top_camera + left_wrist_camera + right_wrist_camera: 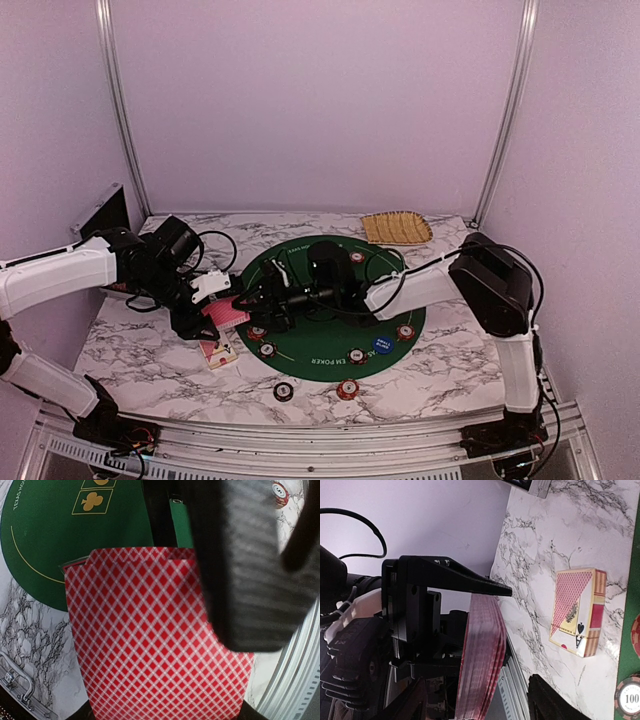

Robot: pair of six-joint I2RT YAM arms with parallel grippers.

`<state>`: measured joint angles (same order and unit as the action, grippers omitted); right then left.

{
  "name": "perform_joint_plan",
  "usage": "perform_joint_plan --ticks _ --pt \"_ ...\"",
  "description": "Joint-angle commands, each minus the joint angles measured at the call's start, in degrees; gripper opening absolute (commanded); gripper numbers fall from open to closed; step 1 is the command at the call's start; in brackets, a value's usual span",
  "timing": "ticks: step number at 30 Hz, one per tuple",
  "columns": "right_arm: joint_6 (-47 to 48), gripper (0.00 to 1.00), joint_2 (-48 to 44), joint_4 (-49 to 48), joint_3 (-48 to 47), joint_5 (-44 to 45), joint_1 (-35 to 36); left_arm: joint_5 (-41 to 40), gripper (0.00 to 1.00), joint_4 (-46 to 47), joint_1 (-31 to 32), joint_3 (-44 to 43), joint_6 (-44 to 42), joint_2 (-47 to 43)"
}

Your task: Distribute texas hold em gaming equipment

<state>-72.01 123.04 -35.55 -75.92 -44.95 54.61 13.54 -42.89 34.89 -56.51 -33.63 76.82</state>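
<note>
My left gripper [213, 308] is shut on a thick deck of red-backed playing cards [230, 313], held on edge just off the left rim of the green mat [300, 352]. The deck's diamond-patterned back [155, 640] fills the left wrist view. My right gripper [262, 300] reaches across the mat to the deck. It stands open, one finger on each side of the deck's edge [482, 665], with gaps showing. A card box [218, 353] lies flat on the marble below the deck. Poker chips [348, 389] and a blue button [381, 344] lie along the mat's front.
A tan woven tray [397, 227] sits at the back right of the marble table. Two chips [284, 391] lie off the mat near the front edge, by the metal rail. A dark panel [100, 212] leans at the back left.
</note>
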Motion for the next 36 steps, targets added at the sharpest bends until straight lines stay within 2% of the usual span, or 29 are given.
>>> perform_joint_plan --ticks 1,5,13,19,20,21,22,24,25,31,36 --pt "-1.70 0.62 2.45 -2.53 -3.10 -1.01 -0.38 1.33 0.00 -0.87 0.33 -2.41 -0.30 -0.11" --pt "-2.79 0.56 3.74 -3.31 -4.65 -1.26 -0.29 1.49 0.00 -0.81 0.44 -2.72 -0.37 -0.01" --pt "-5.09 0.52 6.25 -5.68 -7.52 -2.05 0.45 1.09 0.00 -0.69 0.70 -2.90 -0.58 0.84" --pt "-5.41 0.28 6.38 -5.85 -6.91 -2.42 0.43 0.13 0.02 -0.36 0.70 -2.99 -0.65 0.76" --pt "-5.42 0.25 6.35 -5.89 -6.76 -2.38 0.42 -0.05 0.06 -0.36 0.73 -2.99 -0.63 0.71" --pt "-5.48 0.21 6.33 -5.93 -6.58 -2.42 0.48 -0.22 0.17 -0.35 0.71 -3.07 -0.68 0.66" --pt "-5.56 0.18 6.33 -5.98 -6.53 -2.35 0.44 -0.41 0.34 -0.35 0.71 -3.08 -0.78 0.58" --pt "-5.87 0.11 6.25 -6.29 -6.37 -2.27 0.33 -0.88 0.84 -0.14 0.77 -2.97 -1.02 0.06" --pt "-6.01 0.08 6.15 -6.41 -6.30 -2.17 0.25 -1.33 0.97 -0.05 0.72 -2.80 -1.14 -0.36" --pt "-5.91 0.02 4.84 -6.94 -4.85 -1.85 -0.34 -7.30 0.99 0.36 0.66 -1.90 -2.82 -5.77" --pt "-4.90 0.02 3.39 -5.79 -4.82 -1.41 -0.14 -9.47 0.99 0.33 0.61 -2.09 -5.91 -15.49"
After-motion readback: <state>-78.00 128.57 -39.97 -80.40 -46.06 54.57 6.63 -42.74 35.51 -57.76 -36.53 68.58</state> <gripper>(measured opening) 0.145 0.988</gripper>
